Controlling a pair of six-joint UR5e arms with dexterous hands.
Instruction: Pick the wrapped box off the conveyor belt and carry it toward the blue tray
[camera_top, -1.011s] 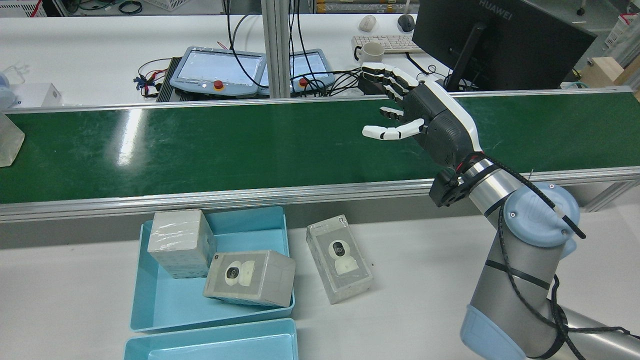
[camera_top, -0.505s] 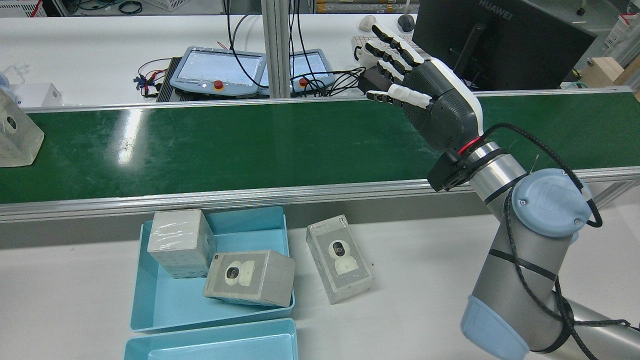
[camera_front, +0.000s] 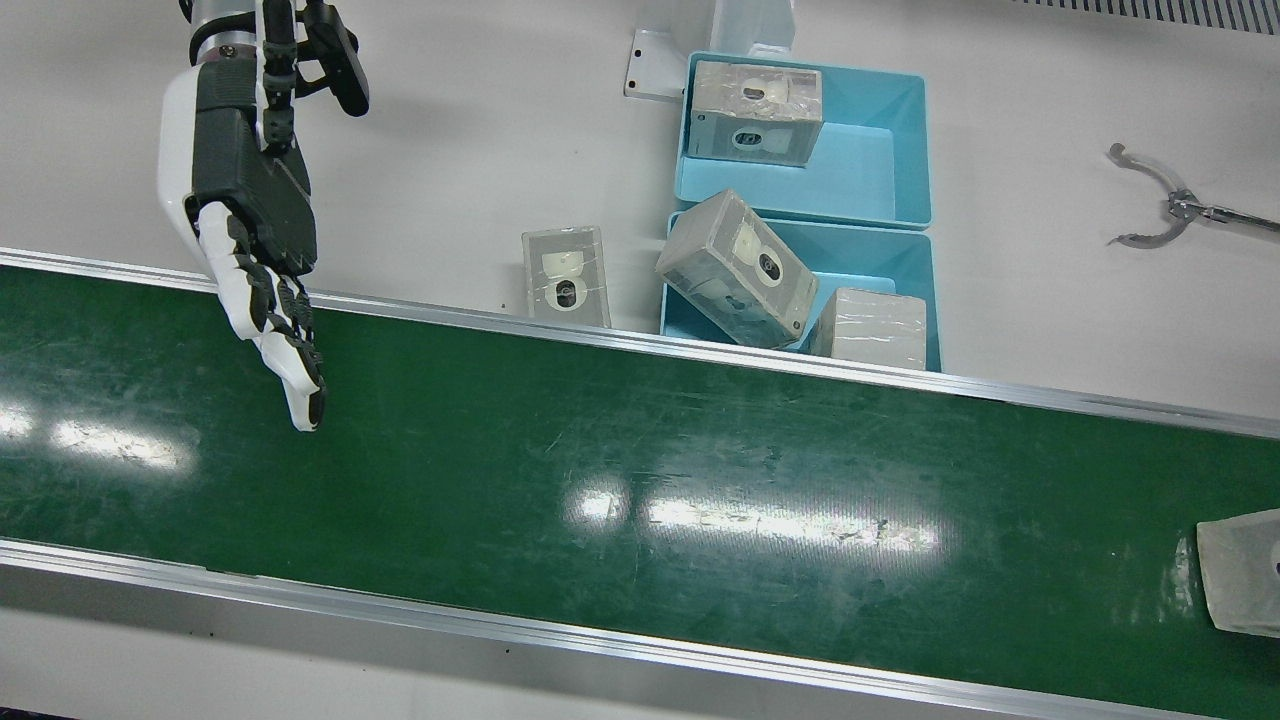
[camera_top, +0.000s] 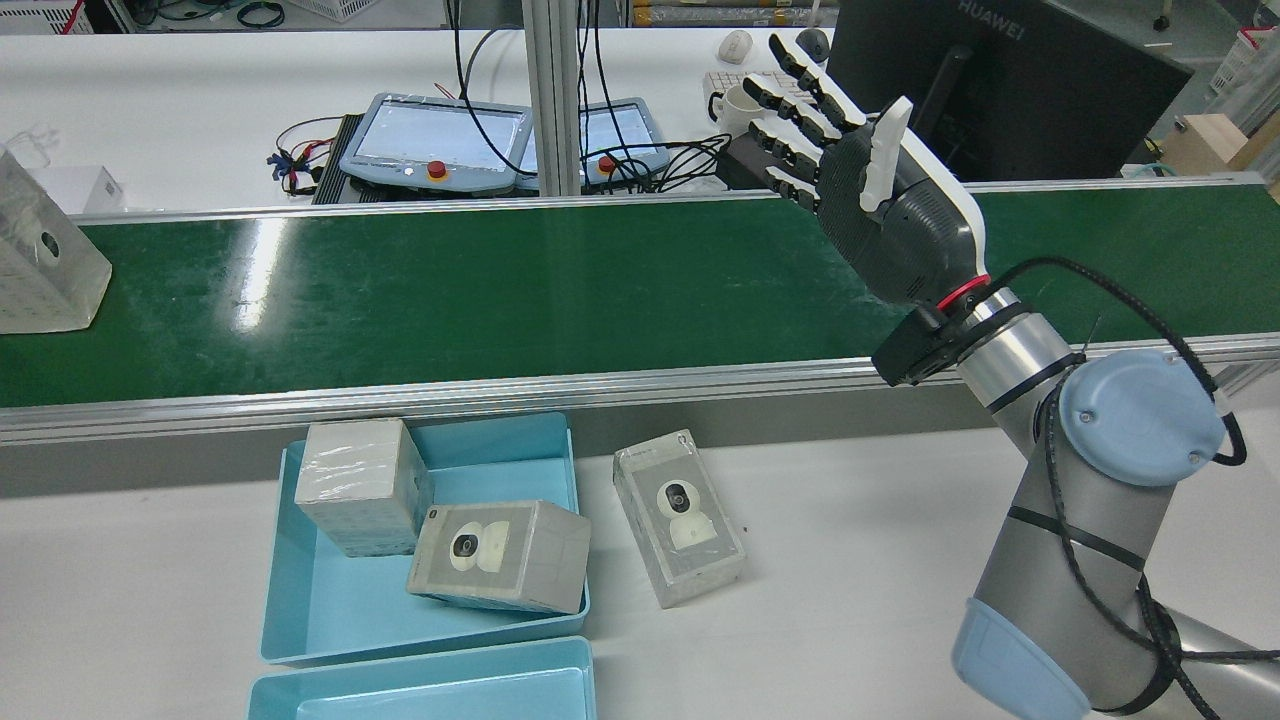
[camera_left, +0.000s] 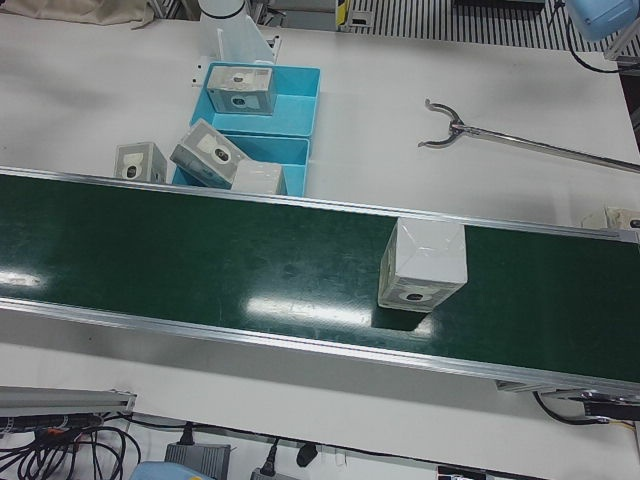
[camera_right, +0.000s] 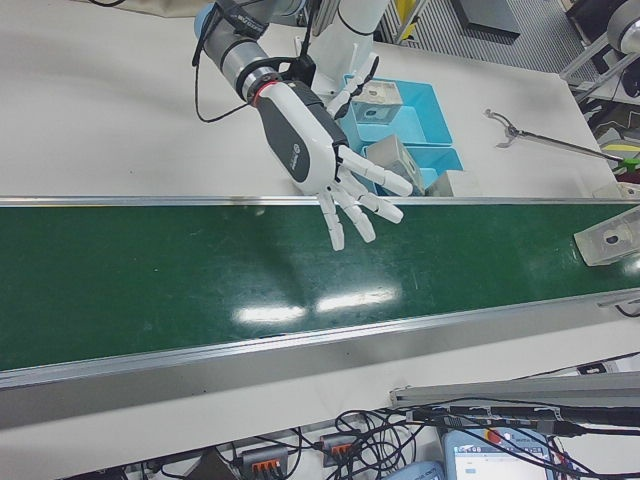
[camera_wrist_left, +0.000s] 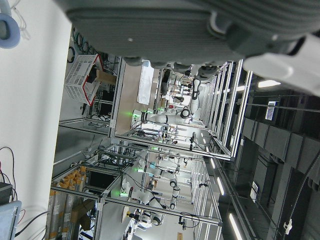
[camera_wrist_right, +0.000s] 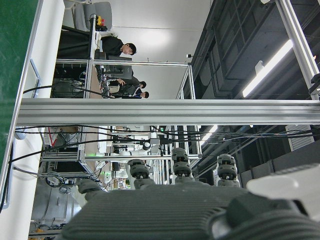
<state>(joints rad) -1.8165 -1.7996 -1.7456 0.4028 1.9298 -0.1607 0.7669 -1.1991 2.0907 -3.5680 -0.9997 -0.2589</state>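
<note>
A: Where is the wrapped box (camera_left: 423, 266) at this moment?

B: It stands on the green conveyor belt (camera_top: 500, 290), at the end in front of the robot's left arm. In the rear view it shows at the far left edge of the belt. Nothing touches it.

A: And the right hand (camera_top: 870, 190)?

B: It hangs above the belt at the other end, well apart from the box. Its fingers (camera_right: 362, 205) are spread and stretched out, and it holds nothing. In the rear view the palm faces toward the left, along the belt.

A: Can you see the left hand (camera_wrist_left: 200, 30)?

B: Only in its own camera, very near and dark at the top of the picture. I cannot tell if it is spread or closed. No box shows in that picture.

A: Where is the blue tray (camera_top: 330, 610)?

B: It lies on the white tabletop (camera_top: 850, 560), just beside the near rail of the belt. Two wrapped boxes are already in it: one (camera_top: 365, 485) stands in the corner toward the belt, and another (camera_top: 500, 555) leans tilted over the tray's rim. A second blue tray (camera_front: 890, 180) touches the first on the side toward the robot, and it holds one box (camera_front: 757, 112). One more box (camera_top: 680, 515) lies flat on the tabletop, near the tray but outside it.

A: Anything else?

B: A metal grabber tool (camera_left: 530, 140) lies on the tabletop, well apart from the trays.
</note>
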